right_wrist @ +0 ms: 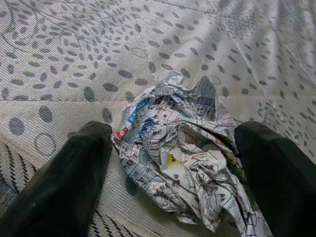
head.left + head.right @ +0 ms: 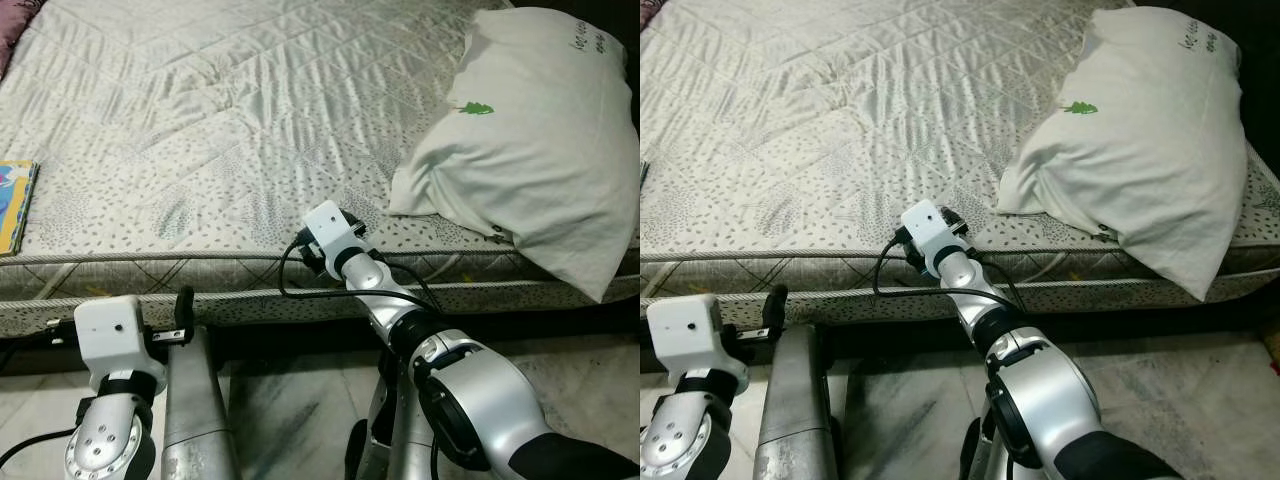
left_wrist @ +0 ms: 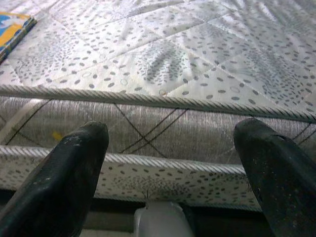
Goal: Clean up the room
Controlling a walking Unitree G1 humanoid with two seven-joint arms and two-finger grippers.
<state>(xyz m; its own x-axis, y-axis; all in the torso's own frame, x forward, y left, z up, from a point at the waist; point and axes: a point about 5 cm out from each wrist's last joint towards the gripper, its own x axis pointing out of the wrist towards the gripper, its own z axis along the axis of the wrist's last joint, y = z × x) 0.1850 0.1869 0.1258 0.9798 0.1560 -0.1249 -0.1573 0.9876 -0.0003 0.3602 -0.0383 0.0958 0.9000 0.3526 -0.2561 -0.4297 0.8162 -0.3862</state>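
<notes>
A quilted, grey-dotted mattress (image 2: 230, 120) is seen across the upper part of the head views, its corded edge running above a pale tiled floor (image 2: 590, 380). A large white pillow (image 2: 540, 140) printed with a small green tree is propped on the mattress's right side, overhanging the near edge. At the mattress's left edge a colourful book (image 2: 15, 205) is laid flat. The right arm is stretched forward to the near edge of the mattress, just left of the pillow. In the right wrist view a crumpled ball of newspaper (image 1: 180, 148) is shown lying on the mattress close to that edge, and the right gripper (image 1: 173, 168) is held wide open around it, one black finger at either side, with nothing gripped. The left gripper (image 3: 170, 163) is held lower, in front of the mattress's side wall, its fingers (image 3: 64, 182) spread wide apart and holding nothing, near the end where the book lies.
</notes>
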